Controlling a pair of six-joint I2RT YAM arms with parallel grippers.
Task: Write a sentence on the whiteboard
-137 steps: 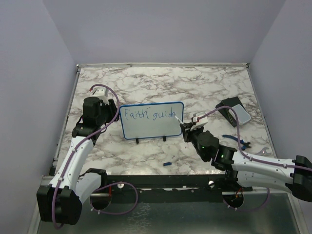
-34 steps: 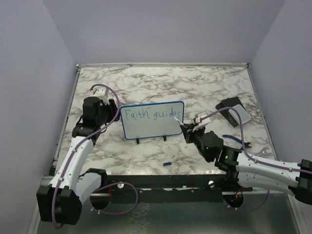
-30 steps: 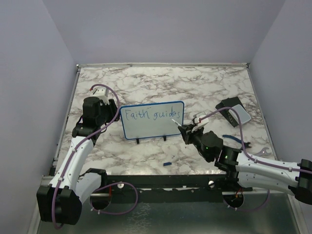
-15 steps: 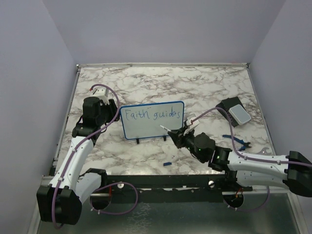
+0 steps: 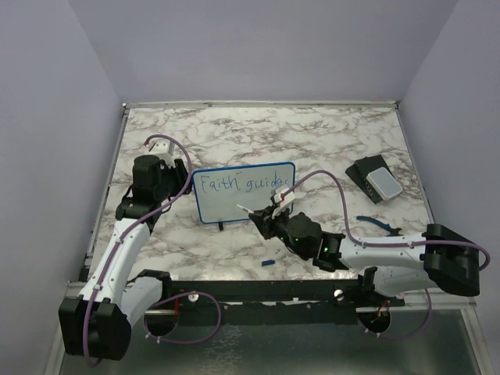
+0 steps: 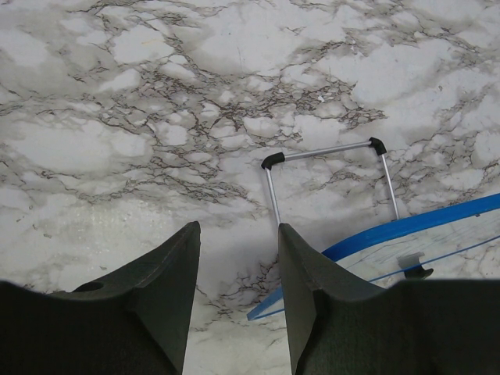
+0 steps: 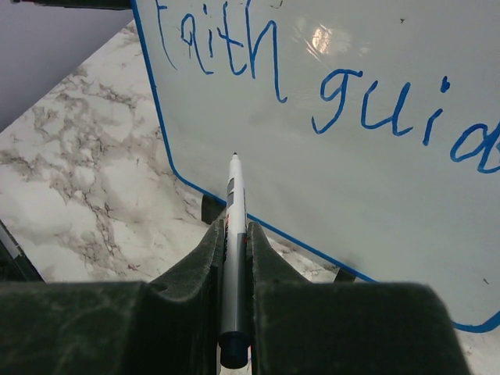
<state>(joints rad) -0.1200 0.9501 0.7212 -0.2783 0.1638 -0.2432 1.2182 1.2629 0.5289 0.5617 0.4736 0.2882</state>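
At 9 o'clock of the whiteboard (image 5: 228, 207) the left gripper (image 6: 238, 228) sat beside it, its fingers (image 6: 176, 281) parted with marble table (image 5: 312, 133) and a bit of the blue frame showing through the gap. The board's blue corner lay just beside the inner finger; whether it touched could not be told.

The whiteboard stood upright near the middle of the table, a touch toward 9 o'clock, on small black feet with a wire prop (image 6: 328, 160) behind. It looked light and stiff, and likely to skid or tip backward under pen pressure. The blue frame at the 9 o'clock edge seemed the safest place to steady it, since the glossy face would be slippery and the ink would smear.

The sentence (image 5: 241, 184) ran along the top, reading "Faith guide" before the right arm hid the rest. The space below was blank.

The right gripper (image 7: 233, 228) was clenched on the marker (image 7: 234, 191), pinching it low on the barrel. The nib pointed at about 7 o'clock of the board's face; contact was not clear. The thin, smooth barrel could probably twist in a two-finger pinch, so light strokes seemed wise.

At 3 o'clock, well apart, lay a dark block with a pale pad (image 5: 376, 180).
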